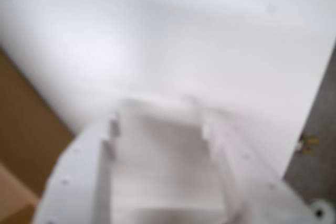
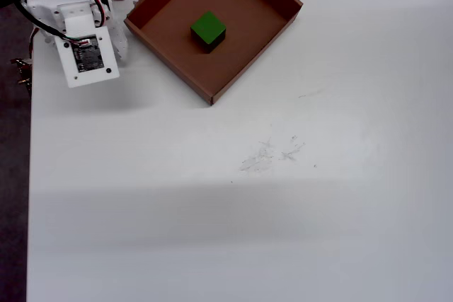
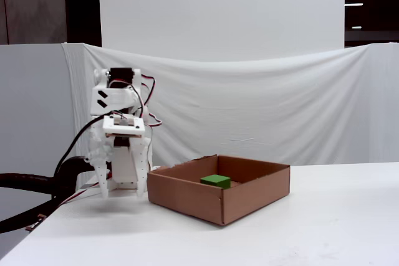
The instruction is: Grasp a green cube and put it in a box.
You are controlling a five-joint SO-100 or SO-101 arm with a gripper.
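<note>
Overhead view: we see the green cube (image 2: 208, 30) resting on the floor of the box (image 2: 244, 58), roughly in its middle and clear of every wall.
Fixed view: we see the same thing from the side, the green cube (image 3: 216, 181) low inside the box (image 3: 187, 194), its top just showing above the near wall.
Table: we see the table (image 2: 248, 203) bare apart from the box, the arm and a few faint scuff marks near its middle.
Arm: we find it folded back at the table's corner, beside the box and not over it, on the left in the fixed view.
End effector: in the wrist view we see the end effector (image 1: 160, 124) out of focus above plain white table, nothing between its fingers; they look to stand somewhat apart, but the blur is too heavy and we cannot tell for sure.
Contact: we see no part of the arm touching the cube or the box.
Progress: we judge the task's goal as met, since the cube lies in the box and the arm is clear of it.
Left to do: we judge nothing essential remains, beyond the arm settling at rest.
</note>
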